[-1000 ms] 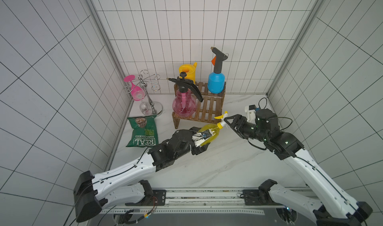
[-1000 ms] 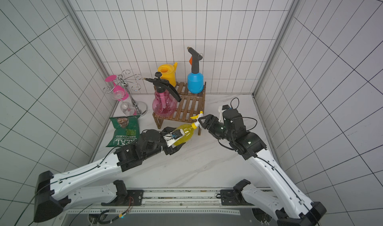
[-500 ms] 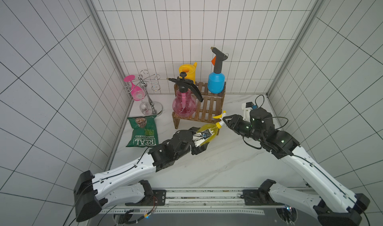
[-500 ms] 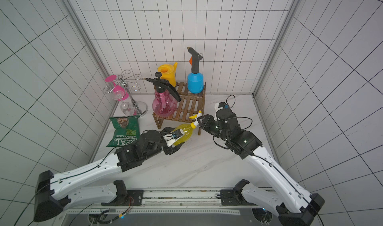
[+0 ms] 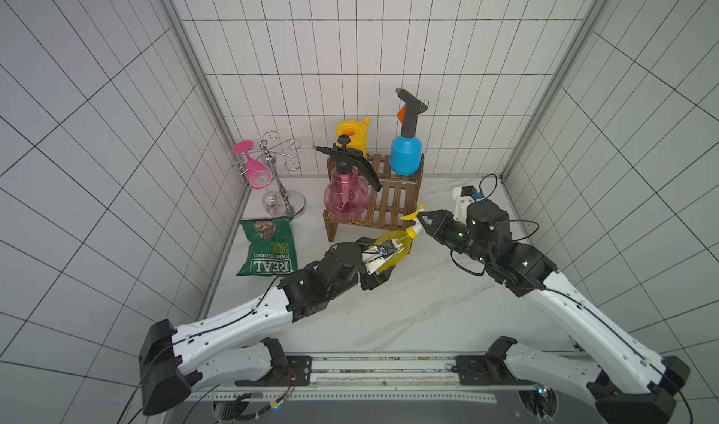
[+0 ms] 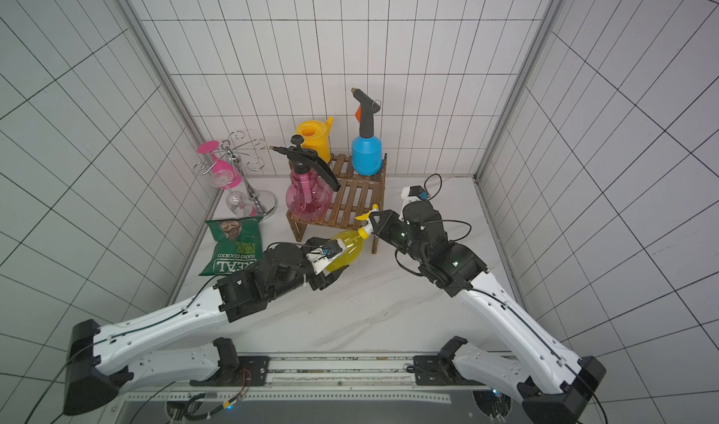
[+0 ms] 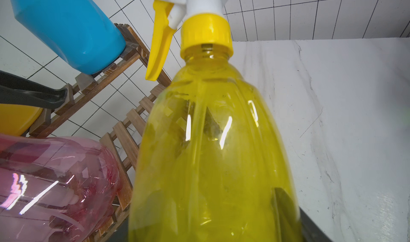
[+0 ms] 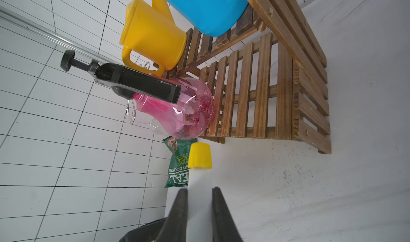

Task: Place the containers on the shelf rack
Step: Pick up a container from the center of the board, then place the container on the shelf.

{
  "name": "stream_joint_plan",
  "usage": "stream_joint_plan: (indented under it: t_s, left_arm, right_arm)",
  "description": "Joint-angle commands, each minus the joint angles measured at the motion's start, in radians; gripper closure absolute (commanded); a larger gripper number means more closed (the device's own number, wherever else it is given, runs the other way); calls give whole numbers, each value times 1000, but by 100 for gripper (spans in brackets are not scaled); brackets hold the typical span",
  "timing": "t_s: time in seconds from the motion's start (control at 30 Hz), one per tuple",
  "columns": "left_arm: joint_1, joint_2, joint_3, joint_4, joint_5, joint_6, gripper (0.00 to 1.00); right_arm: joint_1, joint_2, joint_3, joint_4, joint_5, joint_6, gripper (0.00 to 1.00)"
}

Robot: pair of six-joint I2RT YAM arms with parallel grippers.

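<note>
In front of the shelf rack (image 5: 389, 204), over the counter (image 5: 408, 309), the small yellow bottle (image 5: 397, 243) is held tilted between both hands, its spray head toward the rack's right front leg. The left hand (image 5: 389, 252) is spread wide around the bottle's body and grips its sides; in the left wrist view that yellow body (image 7: 210, 152) fills most of the frame. The right hand (image 5: 422, 223) is pinched tight on the white trigger head, its dark fingers (image 8: 177, 214) flanking the head on either side.

On the rack, the pink sprayer (image 5: 345, 196) stands at the left end of the lower tier, its black handle reaching over the slats. The yellow watering can (image 5: 352, 136) is behind it on the upper tier, and the blue bottle (image 5: 405, 157) stands at the upper right. A green crisp bag (image 5: 268, 249) lies on the counter left of the rack, near the chrome glass stand (image 5: 286, 202).
</note>
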Motion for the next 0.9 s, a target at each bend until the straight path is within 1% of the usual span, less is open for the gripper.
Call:
stream_joint_plan:
  t_s: [0.0,0.03,0.07,0.1,0.13,0.23,0.33,0.4,0.5,0.57,0.63,0.73,0.8,0.87]
  left_arm:
    - [-5,3,42,26,22,-29,26]
    - [-5,3,45,19,25,-36,22]
    - [-5,2,48,12,23,-42,15]
    - [-5,1,50,3,21,-54,5]
    - [-5,-3,51,-5,17,-62,2]
    - [0,-41,21,0,54,-58,2]
    - [35,-98,-29,12,148,-79,2]
    - [59,-130,-52,-10,183,-87,2]
    - [90,-188,-110,-41,195,-97,2]
    - [125,-247,-161,-33,203,-135,2]
    - [174,-305,-209,-5,201,-217,2]
    - [276,-366,-261,44,182,-436,2]
    - [339,-374,-284,63,194,-564,2]
    - [393,-363,-297,70,201,-662,2]
  right_arm:
    - [10,-4,4,15,52,-41,95]
    - [11,-7,3,14,56,-49,97]
    - [12,-14,1,14,62,-59,98]
    - [12,-21,0,14,68,-72,99]
    - [12,-30,-3,13,74,-87,100]
    - [10,-60,-15,14,70,-166,100]
    - [4,-95,-40,18,40,-239,100]
    - [-6,-124,-64,39,16,-269,100]
    - [-45,-171,-95,72,-51,-342,100]
    - [-78,-184,-95,72,-116,-447,100]
    - [-111,-186,-90,60,-188,-590,100]
    - [-145,-151,-57,10,-285,-815,100]
    - [-154,-95,17,-49,-323,-942,100]
    - [-157,-24,104,-127,-364,-1044,100]
